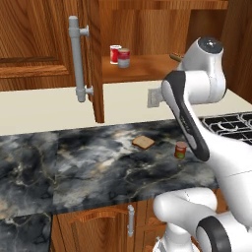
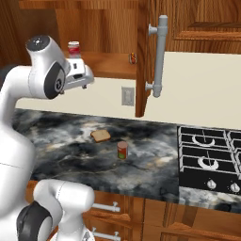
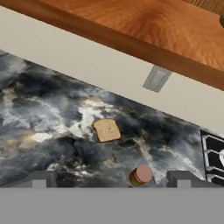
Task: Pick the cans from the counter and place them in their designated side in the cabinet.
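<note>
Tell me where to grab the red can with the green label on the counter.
Grip the red can around its round side wall, about mid-height, coming down from above with the open pincer. It stands upright on the counter, clear of the bread slice, so both fingers should fit.

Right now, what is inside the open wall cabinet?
On the cabinet shelf stand a bright red can with white rim and, touching it, a can that is red above and grey below. A small item lies farther along the shelf; I cannot identify it. The arm hides part of the shelf.
</note>
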You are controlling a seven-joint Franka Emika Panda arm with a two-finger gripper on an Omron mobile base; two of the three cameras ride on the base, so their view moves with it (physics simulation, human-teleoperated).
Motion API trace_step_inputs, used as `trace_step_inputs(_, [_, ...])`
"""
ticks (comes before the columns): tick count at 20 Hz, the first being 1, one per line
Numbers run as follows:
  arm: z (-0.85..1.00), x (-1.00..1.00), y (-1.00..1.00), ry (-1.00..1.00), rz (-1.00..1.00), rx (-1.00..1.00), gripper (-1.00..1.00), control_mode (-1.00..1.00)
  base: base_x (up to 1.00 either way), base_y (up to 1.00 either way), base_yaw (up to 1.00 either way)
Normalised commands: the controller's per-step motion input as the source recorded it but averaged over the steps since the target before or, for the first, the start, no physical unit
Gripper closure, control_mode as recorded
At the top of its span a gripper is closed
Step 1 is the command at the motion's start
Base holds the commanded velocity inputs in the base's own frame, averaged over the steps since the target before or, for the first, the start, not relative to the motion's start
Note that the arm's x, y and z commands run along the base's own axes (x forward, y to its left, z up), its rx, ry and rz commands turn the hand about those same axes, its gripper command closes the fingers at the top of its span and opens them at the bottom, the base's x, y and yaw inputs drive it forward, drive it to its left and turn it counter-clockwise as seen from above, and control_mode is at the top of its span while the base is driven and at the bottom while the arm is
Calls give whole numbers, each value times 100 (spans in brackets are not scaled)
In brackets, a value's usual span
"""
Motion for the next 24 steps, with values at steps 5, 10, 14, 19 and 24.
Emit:
trace_step_inputs(5, [-20, 0, -35, 14, -20, 0, -100, -100, 0, 0, 0])
trace_step_inputs(10, [-19, 0, -37, 25, -10, 0, -100, -100, 0, 0, 0])
trace_step_inputs(14, [-30, 0, -26, 22, -1, 0, -100, -100, 0, 0, 0])
trace_step_inputs(19, [-42, 0, -17, 12, -3, 0, -100, -100, 0, 0, 0])
trace_step_inputs(24, [-44, -2, -20, 8, -3, 0, -100, -100, 0, 0, 0])
